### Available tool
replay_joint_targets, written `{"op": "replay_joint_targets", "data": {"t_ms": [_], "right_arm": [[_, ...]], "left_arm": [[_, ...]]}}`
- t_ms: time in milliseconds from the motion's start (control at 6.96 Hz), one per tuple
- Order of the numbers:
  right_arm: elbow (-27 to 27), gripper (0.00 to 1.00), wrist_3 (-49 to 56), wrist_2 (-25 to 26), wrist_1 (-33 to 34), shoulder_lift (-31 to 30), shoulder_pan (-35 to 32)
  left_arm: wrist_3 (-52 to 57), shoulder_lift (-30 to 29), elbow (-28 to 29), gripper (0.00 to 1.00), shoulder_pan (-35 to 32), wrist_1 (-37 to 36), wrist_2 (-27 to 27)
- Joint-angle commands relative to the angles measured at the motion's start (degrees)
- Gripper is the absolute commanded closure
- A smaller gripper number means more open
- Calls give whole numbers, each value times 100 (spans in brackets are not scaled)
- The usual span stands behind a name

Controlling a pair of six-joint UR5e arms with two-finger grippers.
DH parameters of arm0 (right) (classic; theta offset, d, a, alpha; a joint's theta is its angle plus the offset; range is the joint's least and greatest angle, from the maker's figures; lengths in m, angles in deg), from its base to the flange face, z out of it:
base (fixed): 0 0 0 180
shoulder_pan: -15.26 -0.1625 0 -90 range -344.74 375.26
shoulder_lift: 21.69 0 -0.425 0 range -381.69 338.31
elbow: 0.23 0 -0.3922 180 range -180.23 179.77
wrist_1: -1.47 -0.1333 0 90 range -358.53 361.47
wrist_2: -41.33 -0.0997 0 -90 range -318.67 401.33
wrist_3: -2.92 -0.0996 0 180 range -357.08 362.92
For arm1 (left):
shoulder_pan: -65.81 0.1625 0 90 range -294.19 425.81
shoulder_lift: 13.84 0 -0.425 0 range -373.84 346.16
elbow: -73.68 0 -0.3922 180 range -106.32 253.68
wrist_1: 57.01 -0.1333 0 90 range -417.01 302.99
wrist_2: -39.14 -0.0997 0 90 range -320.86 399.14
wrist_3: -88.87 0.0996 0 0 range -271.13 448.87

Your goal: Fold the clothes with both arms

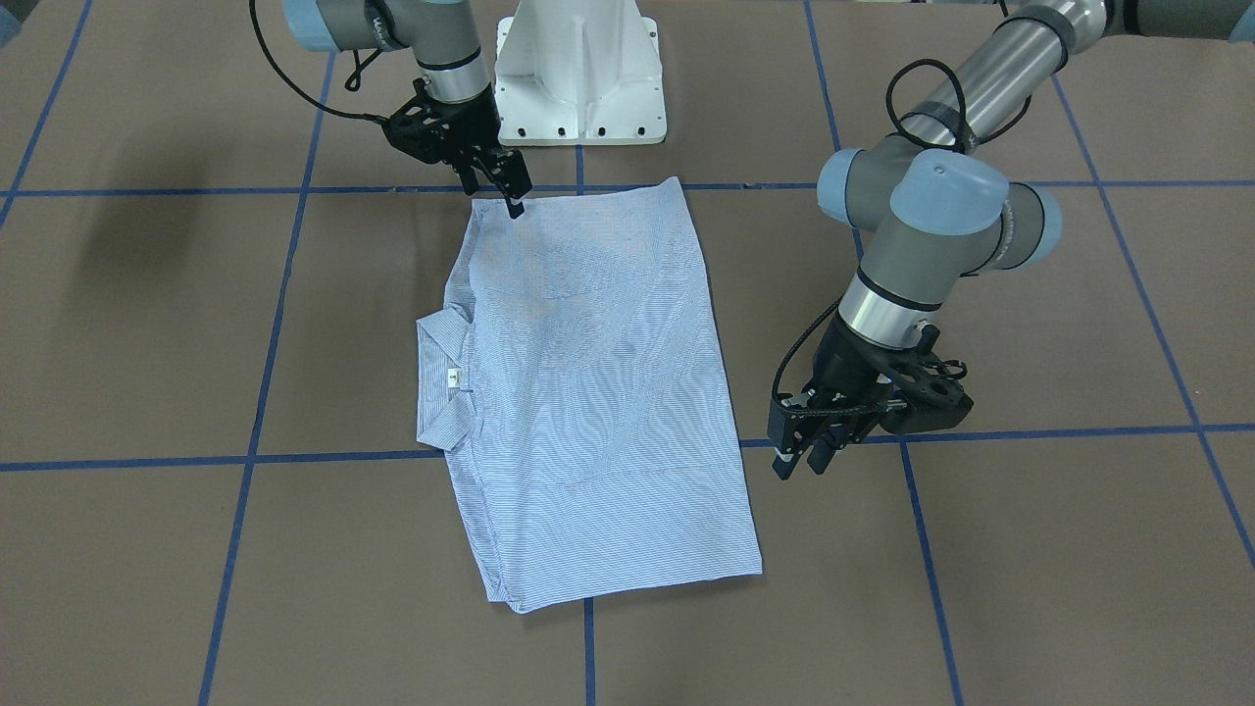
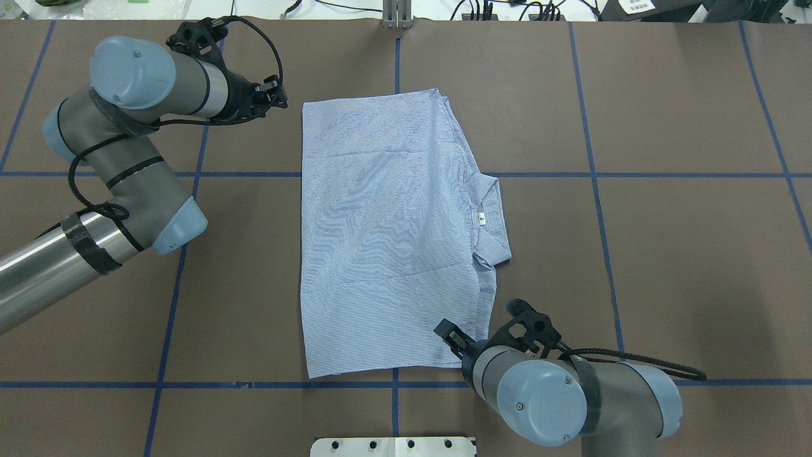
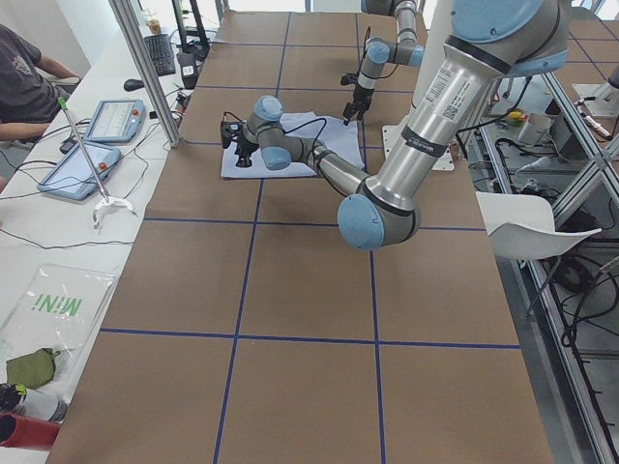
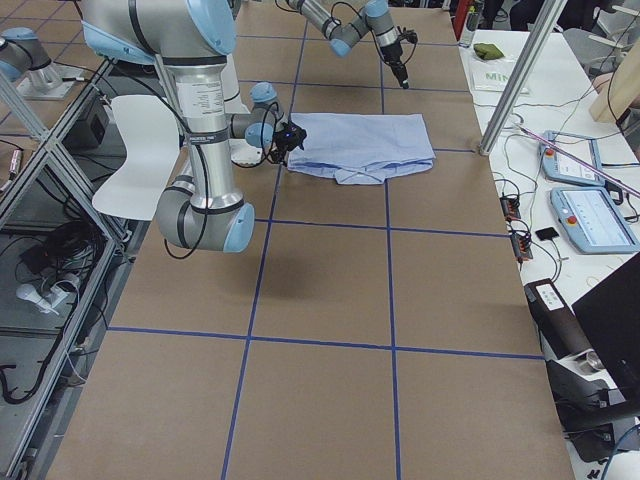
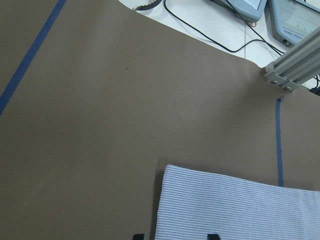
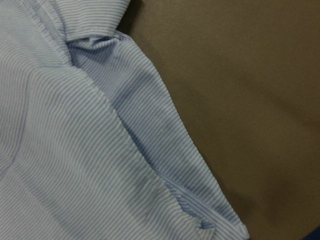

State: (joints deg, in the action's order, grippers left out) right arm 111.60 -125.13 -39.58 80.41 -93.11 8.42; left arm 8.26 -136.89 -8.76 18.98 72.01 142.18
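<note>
The light blue striped shirt [image 2: 387,235] lies flat on the brown table, folded into a rectangle, with its collar [image 2: 488,216] and white neck label on the robot's right side. It also shows in the front view [image 1: 598,412]. My left gripper [image 1: 804,456] is open and empty. It hovers just off the shirt's far left corner [image 2: 306,106], apart from the cloth. My right gripper [image 1: 495,188] looks open, with one fingertip [image 1: 515,206] at the shirt's near right corner. The right wrist view shows only cloth [image 6: 100,150] and table, no fingers.
The white pedestal base [image 1: 578,78] stands at the robot's edge of the table. Blue tape lines [image 2: 596,174] cross the brown surface. An aluminium post [image 2: 396,16] stands at the far edge. Tablets [image 4: 590,215] and cables lie on the operators' side table.
</note>
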Motion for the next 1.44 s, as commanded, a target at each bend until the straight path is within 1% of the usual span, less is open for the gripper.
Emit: {"op": "replay_joint_targets", "data": {"t_ms": [0, 431, 862, 1006, 1150, 1293], "right_arm": [[-12, 0, -385, 5, 78, 31, 52], [-55, 2, -887, 153, 78, 32, 25], [-161, 3, -967, 163, 78, 32, 34], [-187, 6, -976, 163, 78, 40, 34], [-188, 45, -994, 163, 78, 41, 25], [-179, 99, -1159, 154, 70, 49, -27]], "left_arm": [[-34, 0, 0, 48, -2, 0, -3], [-34, 9, 0, 48, -2, 0, -3], [-34, 0, 0, 48, -2, 0, -3], [-34, 0, 0, 48, -2, 0, -3], [-34, 9, 0, 48, -2, 0, -3], [-43, 9, 0, 48, -2, 0, -3]]}}
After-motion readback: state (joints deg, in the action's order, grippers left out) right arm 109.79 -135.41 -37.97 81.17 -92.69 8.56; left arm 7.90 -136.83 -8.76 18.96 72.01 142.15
